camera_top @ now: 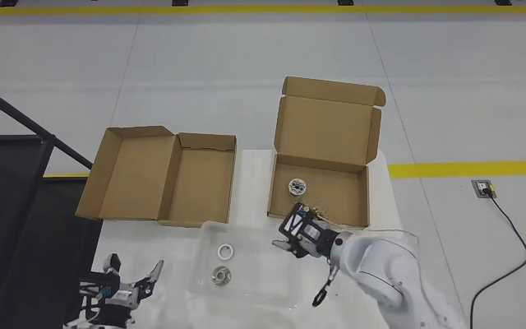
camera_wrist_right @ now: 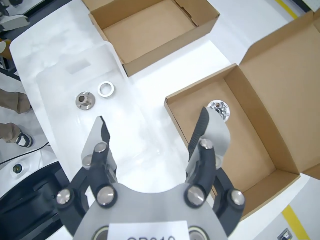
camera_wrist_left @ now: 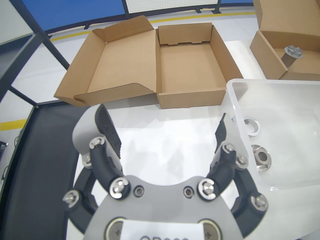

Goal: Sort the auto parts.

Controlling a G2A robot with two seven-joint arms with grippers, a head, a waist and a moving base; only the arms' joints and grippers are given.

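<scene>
Your right gripper, fingers spread and holding nothing, hangs at the near-left corner of the right box, which holds one flanged disc. A ring and a hub lie side by side in the clear bin. Your left gripper is spread too, near-left of the bin.

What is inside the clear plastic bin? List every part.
Two metal parts lie in the bin: a plain ring and a flanged hub, close but apart. In the top view the right end effector and its arm cover one corner.
</scene>
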